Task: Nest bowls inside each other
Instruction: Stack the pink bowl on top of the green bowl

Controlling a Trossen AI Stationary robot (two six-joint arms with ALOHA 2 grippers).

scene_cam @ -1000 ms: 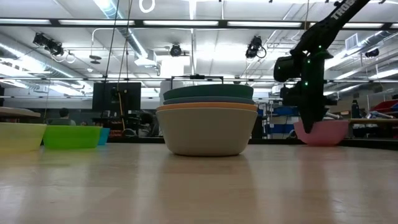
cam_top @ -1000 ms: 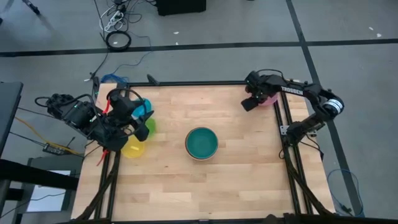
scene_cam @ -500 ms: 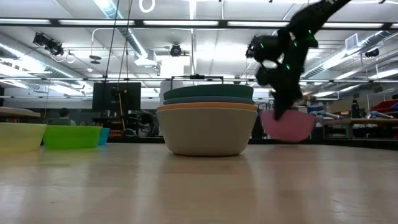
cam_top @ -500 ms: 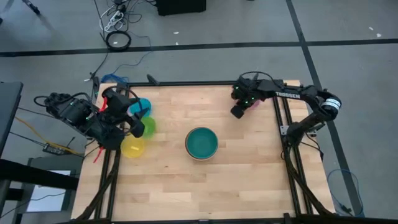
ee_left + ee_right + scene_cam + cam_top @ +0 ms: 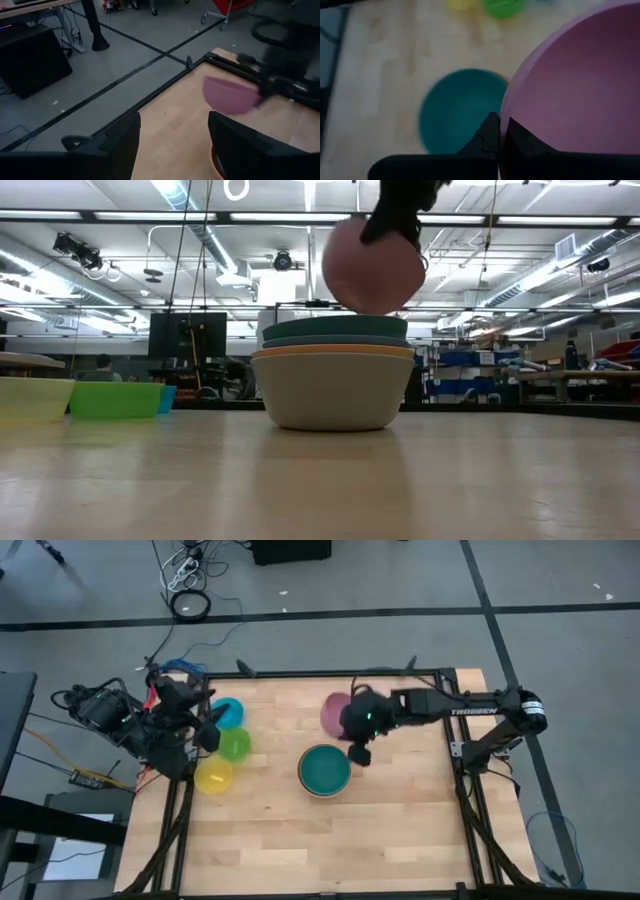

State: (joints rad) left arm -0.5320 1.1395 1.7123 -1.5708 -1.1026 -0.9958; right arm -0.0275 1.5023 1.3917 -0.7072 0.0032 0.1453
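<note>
Jaws of the right gripper [image 5: 352, 736] are pinched shut on the rim of the pink bowl [image 5: 334, 712], which hangs in the air, tilted, just at one o'clock of the stack [image 5: 324, 770] near the middle of the desk [image 5: 400, 830]; the low view shows the pink bowl [image 5: 372, 264] above the stack's rim, not yet touching it. That stack [image 5: 333, 385] already holds four bowls by their visible rims: pale grey outermost, then orange, a bluish one and the dark green bowl [image 5: 458, 109] on top. So about half the nesting looks done. Left to do, as I judge it, is lowering the pink bowl into the dark green one and then bringing in three loose bowls at nine o'clock of the stack: the cyan bowl [image 5: 227, 712], the lime green bowl [image 5: 234, 745] and the yellow bowl [image 5: 214, 776]. Beside those, at the desk's nine o'clock edge, the left gripper [image 5: 200, 725] waits with jaws spread wide and empty.
</note>
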